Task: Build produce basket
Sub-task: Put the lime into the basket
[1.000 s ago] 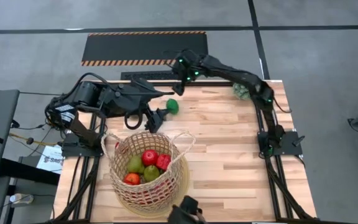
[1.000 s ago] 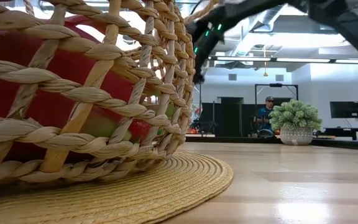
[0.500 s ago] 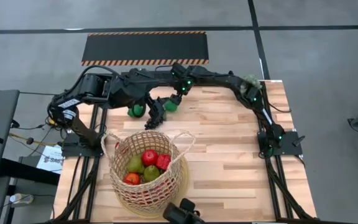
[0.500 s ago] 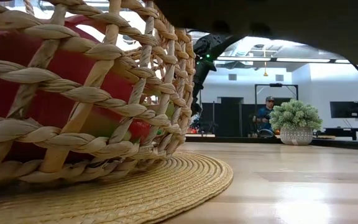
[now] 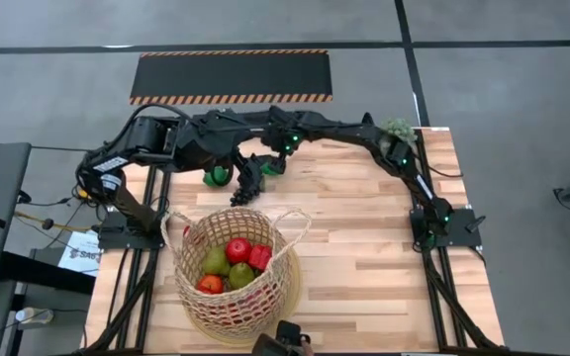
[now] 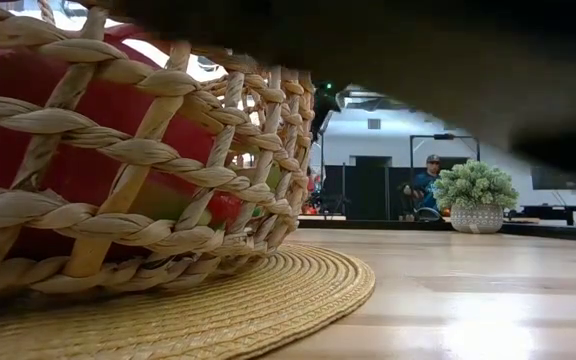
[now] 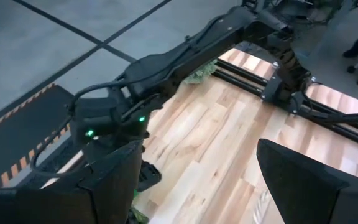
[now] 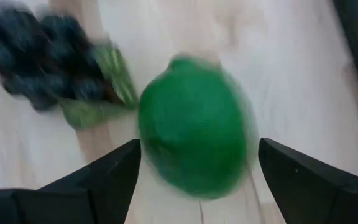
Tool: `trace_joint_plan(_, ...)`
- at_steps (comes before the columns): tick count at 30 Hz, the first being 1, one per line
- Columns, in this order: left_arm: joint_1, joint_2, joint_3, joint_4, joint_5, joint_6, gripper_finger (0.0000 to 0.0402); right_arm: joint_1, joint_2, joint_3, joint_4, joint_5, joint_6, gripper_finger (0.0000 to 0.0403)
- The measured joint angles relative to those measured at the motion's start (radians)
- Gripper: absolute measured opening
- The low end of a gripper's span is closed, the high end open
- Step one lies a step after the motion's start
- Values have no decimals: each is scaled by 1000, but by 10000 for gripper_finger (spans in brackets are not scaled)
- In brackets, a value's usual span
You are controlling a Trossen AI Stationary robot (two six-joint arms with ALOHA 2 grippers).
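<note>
Straddling lime (image 8: 192,127), right hand (image 8: 197,180) fingers apart; high view seemingly hides contact.

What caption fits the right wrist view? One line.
Right gripper open above a green lime, dark grape bunch lying beside it.

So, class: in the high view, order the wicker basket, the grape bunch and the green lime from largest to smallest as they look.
1. Basket
2. Grape bunch
3. Green lime, partly hidden under the right gripper, so its rank is less sure.

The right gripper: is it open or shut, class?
Open. In the right wrist view the right gripper has its fingers spread either side of a green lime, not touching it.
</note>
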Motion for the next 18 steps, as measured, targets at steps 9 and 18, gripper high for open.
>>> trace_joint_plan(9,-7,4,0,-9,1,-3,305,5,48,5,12,35,-63,337)
trace_joint_plan(18,-9,4,0,-19,11,-18,305,5,47,12,-60,37,-58,256)
